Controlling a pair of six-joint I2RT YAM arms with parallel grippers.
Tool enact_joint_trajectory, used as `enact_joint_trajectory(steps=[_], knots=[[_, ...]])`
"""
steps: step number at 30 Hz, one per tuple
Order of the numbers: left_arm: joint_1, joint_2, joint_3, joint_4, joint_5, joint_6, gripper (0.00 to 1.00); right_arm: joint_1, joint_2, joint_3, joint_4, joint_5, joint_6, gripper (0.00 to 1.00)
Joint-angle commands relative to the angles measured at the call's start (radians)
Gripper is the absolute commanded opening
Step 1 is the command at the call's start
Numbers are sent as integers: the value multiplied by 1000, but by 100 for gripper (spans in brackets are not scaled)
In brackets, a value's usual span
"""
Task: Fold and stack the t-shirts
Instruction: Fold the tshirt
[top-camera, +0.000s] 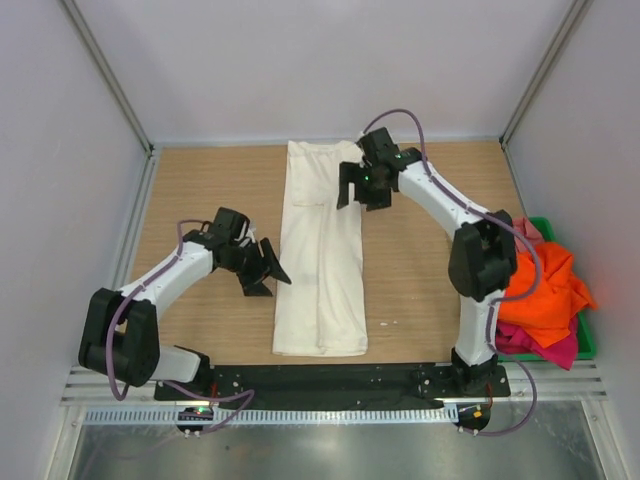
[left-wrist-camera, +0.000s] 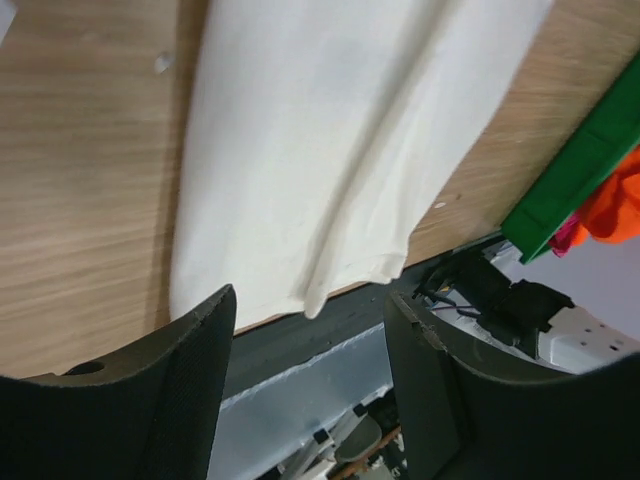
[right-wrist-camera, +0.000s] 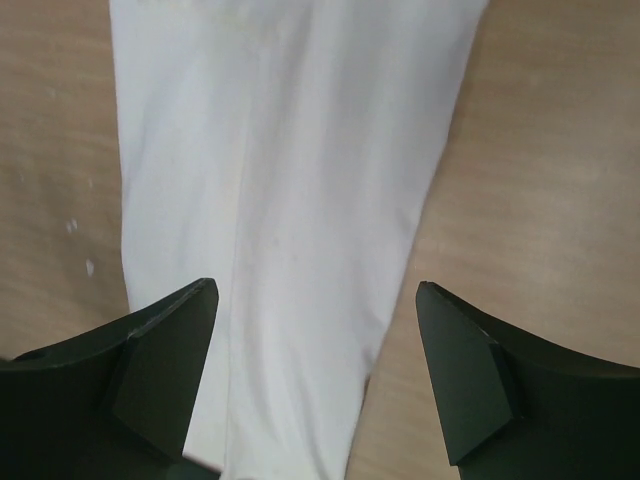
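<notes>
The cream t-shirt (top-camera: 322, 260) is laid as a long folded strip down the middle of the wooden table (top-camera: 200, 190), likely ready to be folded across. The left gripper (top-camera: 265, 272) is held spread beside it and the right gripper (top-camera: 363, 195) spread over its far end, with nothing pinched. The other t-shirts (top-camera: 545, 290) are piled in the green bin (top-camera: 586, 345). Plain pale walls (top-camera: 60, 150) are seen around.

The left arm bends out at the elbow and reaches forward and inward. The left gripper (top-camera: 266, 276) is held low and angled to the right, its jaws spread apart. The right arm stretches farther forward, then turns inward. The right gripper (top-camera: 364, 196) points downward, its jaws wide apart.
</notes>
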Motion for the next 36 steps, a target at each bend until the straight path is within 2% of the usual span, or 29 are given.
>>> enact_joint_trajectory(steps=[1, 2, 4, 5, 9, 12, 13, 15, 17, 25, 36], knots=[[9, -14, -60, -100, 7, -2, 62, 7, -274, -266, -42, -126, 52, 86], [9, -23, -71, -112, 1, -8, 61, 8, -324, -422, -26, -202, 67, 86], [7, -51, -106, -119, -19, -25, 62, 8, -467, -584, 54, -321, 131, 87], [7, -55, -120, -116, -21, -31, 63, 7, -504, -717, 73, -387, 155, 88], [6, -57, -198, -108, 1, -56, 63, 16, -713, -1004, 218, -439, 265, 88], [-2, -63, -270, -88, 25, -72, 62, 36, -780, -1176, 319, -519, 343, 83], [-6, -68, -278, -80, 27, -80, 62, 45, -791, -1238, 341, -527, 357, 77], [-23, -71, -287, -79, 21, -79, 61, 70, -817, -1284, 369, -518, 391, 69], [-30, -68, -289, -98, -2, -72, 61, 77, -845, -1342, 396, -515, 428, 66], [-33, -62, -340, -71, -7, -80, 61, 99, -899, -1511, 548, -519, 558, 65], [-51, -39, -389, 0, 27, -91, 58, 131, -857, -1566, 631, -513, 607, 62]])
